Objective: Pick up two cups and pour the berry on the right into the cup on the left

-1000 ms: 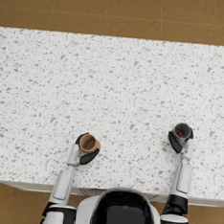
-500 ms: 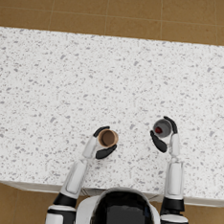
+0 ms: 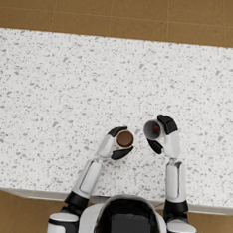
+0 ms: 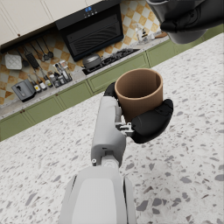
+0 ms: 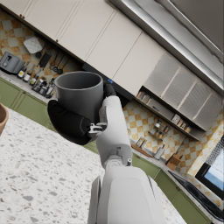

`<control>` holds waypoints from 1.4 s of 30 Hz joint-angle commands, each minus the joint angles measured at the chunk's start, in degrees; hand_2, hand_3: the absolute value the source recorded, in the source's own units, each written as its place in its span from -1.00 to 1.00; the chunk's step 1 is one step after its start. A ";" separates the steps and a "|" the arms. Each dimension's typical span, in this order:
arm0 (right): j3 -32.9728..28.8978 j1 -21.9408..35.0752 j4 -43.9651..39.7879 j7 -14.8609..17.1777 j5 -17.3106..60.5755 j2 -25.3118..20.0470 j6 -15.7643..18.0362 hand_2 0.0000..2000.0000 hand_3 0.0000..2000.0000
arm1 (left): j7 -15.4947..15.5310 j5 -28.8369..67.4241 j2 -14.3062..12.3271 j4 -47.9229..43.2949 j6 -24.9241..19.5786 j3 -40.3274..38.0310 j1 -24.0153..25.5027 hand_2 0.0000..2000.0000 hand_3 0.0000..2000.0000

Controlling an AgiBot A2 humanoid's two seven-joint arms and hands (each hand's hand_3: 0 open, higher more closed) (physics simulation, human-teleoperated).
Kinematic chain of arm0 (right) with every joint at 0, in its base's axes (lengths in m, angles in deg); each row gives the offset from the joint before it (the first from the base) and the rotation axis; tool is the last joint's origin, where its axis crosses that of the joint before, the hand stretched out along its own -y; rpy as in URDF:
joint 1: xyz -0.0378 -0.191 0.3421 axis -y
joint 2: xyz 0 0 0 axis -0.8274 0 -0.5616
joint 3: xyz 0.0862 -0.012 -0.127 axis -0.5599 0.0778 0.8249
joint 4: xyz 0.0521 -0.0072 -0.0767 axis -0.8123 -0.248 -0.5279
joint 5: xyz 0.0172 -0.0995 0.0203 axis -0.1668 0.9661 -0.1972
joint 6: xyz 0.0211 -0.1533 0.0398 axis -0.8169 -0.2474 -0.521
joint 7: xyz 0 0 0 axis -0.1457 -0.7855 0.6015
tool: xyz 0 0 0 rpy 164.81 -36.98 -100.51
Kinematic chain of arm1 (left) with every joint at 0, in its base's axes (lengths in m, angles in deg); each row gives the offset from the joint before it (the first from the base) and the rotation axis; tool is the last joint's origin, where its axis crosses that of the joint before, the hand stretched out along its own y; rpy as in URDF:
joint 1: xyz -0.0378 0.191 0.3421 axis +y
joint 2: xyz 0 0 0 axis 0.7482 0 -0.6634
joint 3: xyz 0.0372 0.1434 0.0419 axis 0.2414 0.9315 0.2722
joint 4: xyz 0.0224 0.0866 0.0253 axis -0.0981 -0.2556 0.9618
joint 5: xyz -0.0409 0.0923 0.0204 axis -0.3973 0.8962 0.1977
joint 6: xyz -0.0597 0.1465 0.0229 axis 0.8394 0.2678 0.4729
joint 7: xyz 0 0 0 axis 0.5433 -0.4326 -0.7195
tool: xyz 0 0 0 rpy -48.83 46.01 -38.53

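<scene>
My left hand (image 3: 117,147) holds a brown cup (image 3: 125,139) upright above the speckled counter (image 3: 65,94); the left wrist view shows this brown cup (image 4: 138,94) empty inside, gripped by my left hand (image 4: 146,122). My right hand (image 3: 164,132) grips a grey cup (image 3: 151,129) tilted toward the brown one, with a red berry (image 3: 157,128) visible inside it. In the right wrist view the grey cup (image 5: 80,95) sits in my right hand (image 5: 72,121), and the brown cup's rim (image 5: 2,117) shows at the edge. The two cups are close but apart.
The counter's front edge (image 3: 41,194) runs just before my arms. Tiled floor (image 3: 122,11) lies beyond the far edge. A kitchen wall with a stove (image 4: 98,59) and cabinets shows in the wrist views.
Both hands have carried their cups inward toward the middle. The grey cup is now tilted toward the brown cup, and the gap between them has shrunk.
</scene>
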 commanded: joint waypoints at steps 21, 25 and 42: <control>7.59 3.03 6.81 -0.13 38.63 -2.24 0.69 1.00 0.28 | -0.02 0.11 -3.28 6.79 -0.01 0.91 -5.07 1.00 0.28; 7.34 3.11 6.86 -0.17 45.99 -2.63 0.66 1.00 0.28 | -0.02 0.14 0.49 7.30 -0.10 5.33 -7.52 1.00 0.28; 10.88 2.54 8.39 -0.22 77.20 -4.13 0.58 1.00 0.28 | -0.02 0.12 -2.01 10.49 -0.21 3.39 -9.91 1.00 0.28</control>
